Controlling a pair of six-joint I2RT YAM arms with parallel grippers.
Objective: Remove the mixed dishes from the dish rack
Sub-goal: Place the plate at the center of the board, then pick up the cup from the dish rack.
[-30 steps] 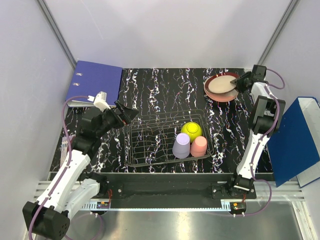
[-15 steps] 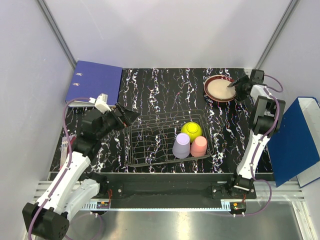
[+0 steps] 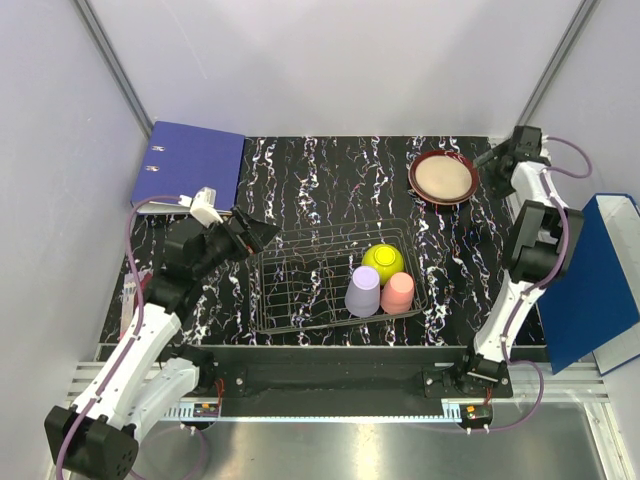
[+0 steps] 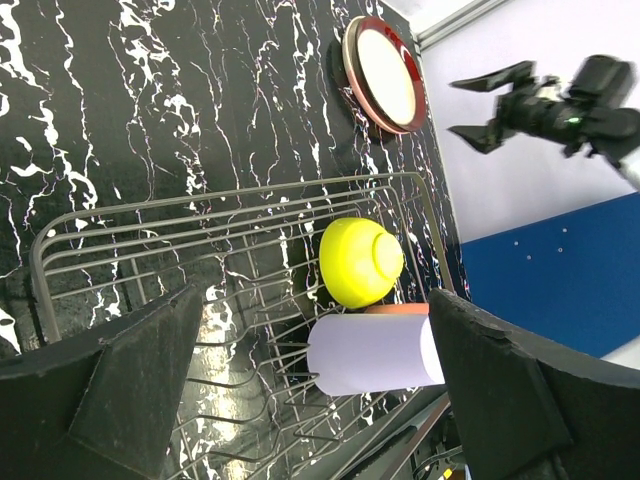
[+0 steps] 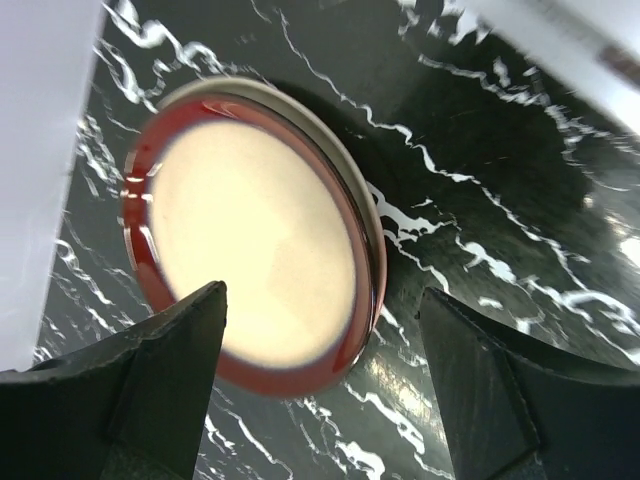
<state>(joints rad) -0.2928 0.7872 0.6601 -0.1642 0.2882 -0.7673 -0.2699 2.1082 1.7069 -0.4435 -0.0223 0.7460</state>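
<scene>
The wire dish rack point(image 3: 290, 243) sits mid-table and holds a yellow-green bowl point(image 3: 383, 261), a lavender cup point(image 3: 362, 291) and a smaller pink cup point(image 3: 397, 293), all upside down. The dark-red-rimmed beige plate point(image 3: 443, 177) lies flat at the back right of the table. A pale pinkish rim point(image 5: 362, 215) shows under it. My right gripper point(image 3: 490, 157) is open and empty just right of the plate point(image 5: 250, 260), clear of it. My left gripper point(image 3: 262, 231) is open and empty at the rack's left end, facing the bowl point(image 4: 360, 262) and the lavender cup point(image 4: 375, 354).
A blue binder point(image 3: 190, 165) lies flat at the back left corner. Another blue binder point(image 3: 590, 280) stands off the table's right edge. Grey walls close in the back and sides. The rack's left half point(image 4: 130, 255) holds no dishes.
My right gripper has let go of the red-rimmed plate, which now lies flat, and has drawn back to the right. The left arm has barely moved.
</scene>
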